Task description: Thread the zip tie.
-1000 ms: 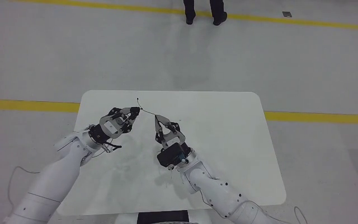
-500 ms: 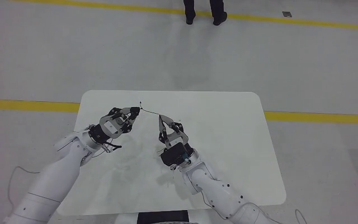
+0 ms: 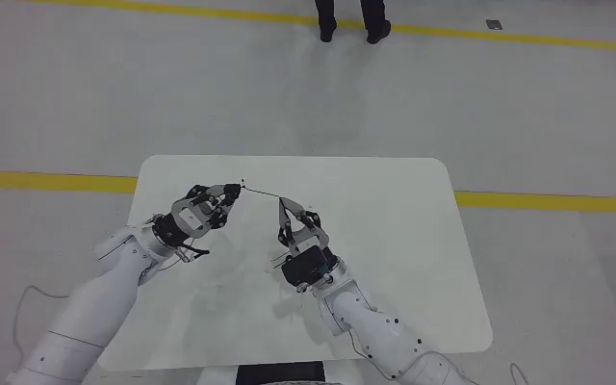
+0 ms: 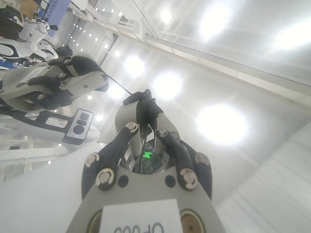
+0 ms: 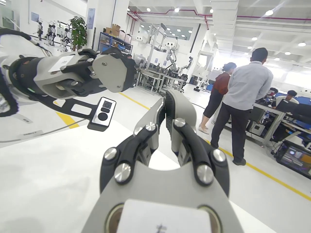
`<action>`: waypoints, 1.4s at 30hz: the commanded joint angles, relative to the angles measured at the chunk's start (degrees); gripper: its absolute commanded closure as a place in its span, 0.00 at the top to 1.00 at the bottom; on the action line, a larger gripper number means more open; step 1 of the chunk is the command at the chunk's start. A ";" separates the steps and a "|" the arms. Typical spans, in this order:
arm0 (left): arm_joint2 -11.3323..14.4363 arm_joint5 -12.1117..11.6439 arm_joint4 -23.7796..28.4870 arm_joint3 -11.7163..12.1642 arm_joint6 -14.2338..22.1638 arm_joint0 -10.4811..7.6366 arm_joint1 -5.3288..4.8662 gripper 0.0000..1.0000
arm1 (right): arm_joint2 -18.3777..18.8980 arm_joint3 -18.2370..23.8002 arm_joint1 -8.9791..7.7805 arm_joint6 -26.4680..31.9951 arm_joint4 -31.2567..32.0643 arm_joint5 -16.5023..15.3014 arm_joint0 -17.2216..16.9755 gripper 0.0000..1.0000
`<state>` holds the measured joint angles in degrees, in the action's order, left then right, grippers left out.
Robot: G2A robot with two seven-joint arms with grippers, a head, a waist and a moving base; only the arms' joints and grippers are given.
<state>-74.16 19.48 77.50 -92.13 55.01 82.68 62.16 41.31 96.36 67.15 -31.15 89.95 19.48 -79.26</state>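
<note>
Left gripper: at left-centre of the top view my left gripper is over the table. Its fingers are pinched fully together on one end of the thin black plastic zip tie.
Left gripper build: in its own wrist view I see smooth pale-grey finger shells, black linkage bars with round silver rivets, and dark pads pressed flat against each other.
Zip tie position: it spans the gap between my two grippers, running from the left gripper's tips rightward and slightly down the frame to the right gripper's tips. It is off the table surface.
Zip tie shape: a narrow, nearly straight strand. A small dark nub pokes just past the left gripper's tips, toward the upper part of the frame.
Right gripper: just right of the strand, near the middle of the top view, my right gripper points up the frame. Its fingers are closed tight with no gap I can see, and the strand ends at their tips, so I read it as pinching the other end.
Right gripper build: the same grey shells and riveted black links, with ribbed black pads meeting face to face.
Table: the white rectangular table with rounded corners has a smooth, matt top.
</note>
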 commanded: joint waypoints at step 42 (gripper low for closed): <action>0.00 0.00 0.00 0.00 0.00 0.00 0.00 0.00 | 7.70 5.75 -3.06 1.26 0.00 -3.18 -5.88 1.00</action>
<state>-74.16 19.48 77.50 -92.13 55.01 82.68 62.16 49.00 102.15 64.08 -29.88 89.95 16.24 -85.17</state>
